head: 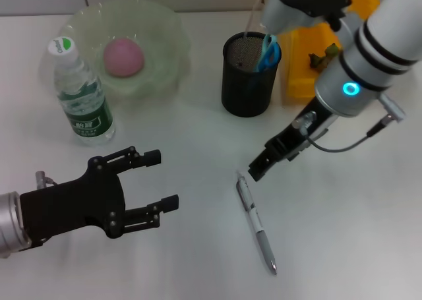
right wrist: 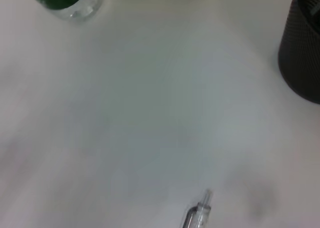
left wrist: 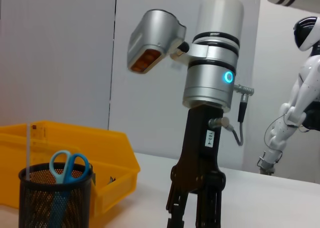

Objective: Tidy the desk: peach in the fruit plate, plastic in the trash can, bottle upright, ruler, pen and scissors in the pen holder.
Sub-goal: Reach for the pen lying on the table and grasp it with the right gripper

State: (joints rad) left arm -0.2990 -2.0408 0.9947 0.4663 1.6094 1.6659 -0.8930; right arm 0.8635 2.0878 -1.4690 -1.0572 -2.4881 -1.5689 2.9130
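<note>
Left pincer [head: 155,181] low over counter [head: 198,260] at near-left, fingers spread, holding nothing; looks parked clear of work.
Bottle [head: 80,94] upright beside fruit plate [head: 165,33]; peach [head: 122,56] inside plate. Both look done.
Pen [head: 256,222] flat on counter, mid-front, last item out of place.
Pen holder [head: 249,76] behind it, scissors [head: 269,51] and ruler [head: 251,18] inside.
Right pincer [head: 258,169] angled down just beside pen's upper end, apparently lining up grasp; fingers open.
Yellow bin [head: 304,56] far right.

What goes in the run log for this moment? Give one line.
right gripper: above pen tip | left gripper: open, idle | pen: on desk | scissors: in pen holder | peach: in plate | bottle: upright
</note>
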